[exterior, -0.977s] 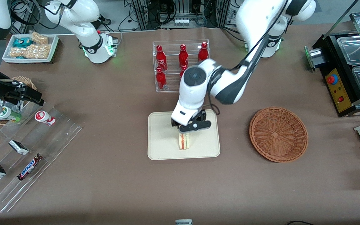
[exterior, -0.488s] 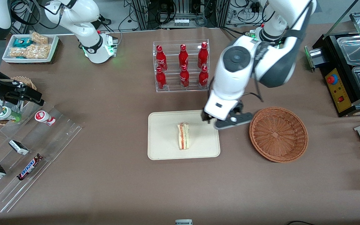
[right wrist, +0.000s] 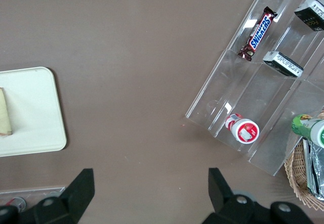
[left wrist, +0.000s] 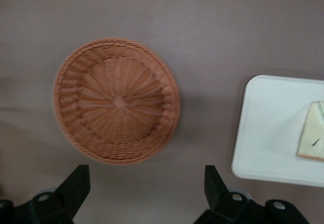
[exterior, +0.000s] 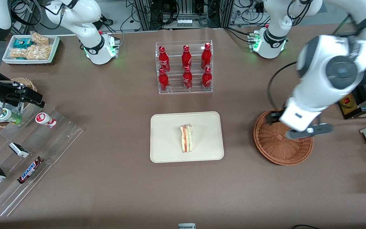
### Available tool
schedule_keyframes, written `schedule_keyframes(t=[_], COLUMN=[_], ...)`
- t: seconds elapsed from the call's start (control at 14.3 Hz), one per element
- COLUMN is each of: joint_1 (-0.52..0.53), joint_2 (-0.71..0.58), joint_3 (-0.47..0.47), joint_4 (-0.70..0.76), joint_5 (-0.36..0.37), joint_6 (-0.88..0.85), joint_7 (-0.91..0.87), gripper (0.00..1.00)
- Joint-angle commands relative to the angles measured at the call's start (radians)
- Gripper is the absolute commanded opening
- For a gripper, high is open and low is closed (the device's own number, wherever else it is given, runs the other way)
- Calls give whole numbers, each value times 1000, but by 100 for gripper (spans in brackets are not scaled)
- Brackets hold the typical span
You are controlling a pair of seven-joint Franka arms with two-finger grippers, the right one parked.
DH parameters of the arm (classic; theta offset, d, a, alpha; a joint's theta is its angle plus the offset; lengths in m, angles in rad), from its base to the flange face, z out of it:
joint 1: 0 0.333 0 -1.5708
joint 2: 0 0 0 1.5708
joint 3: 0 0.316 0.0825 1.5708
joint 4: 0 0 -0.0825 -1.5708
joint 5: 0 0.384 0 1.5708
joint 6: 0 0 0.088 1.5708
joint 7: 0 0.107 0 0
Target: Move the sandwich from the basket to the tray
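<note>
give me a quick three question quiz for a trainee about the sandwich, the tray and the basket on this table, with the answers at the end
1. True or false: the sandwich lies on the tray.
2. Multiple choice: where is the left arm's tool? A) over the tray B) above the basket C) at the bottle rack
3. Fill in: the basket holds ____.

Key
1. True. The wedge rests near the middle of the tray, and nothing is touching it.
2. B. The tool hangs over the basket with its fingers spread and nothing between them.
3. Nothing. The left wrist view shows only bare weave inside it.
</note>
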Motion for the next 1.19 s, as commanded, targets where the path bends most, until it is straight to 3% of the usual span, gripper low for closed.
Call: schedule_keyframes(t=[0.0,0.14,0.49,0.63,1.12], joint_1=[77,114,87,90,85], joint_2=[-93,-156,-303,-308,-307], joint_3=[-14,-7,129,143,135], joint_4=[-74,-109,-128,-117,-114], joint_5=[-17,-17,-23,-62,-63], joint_6=[-44,-61,-135,-136,-129], joint_7=[146,227,404,409,407], gripper=[100,100,100,100,100])
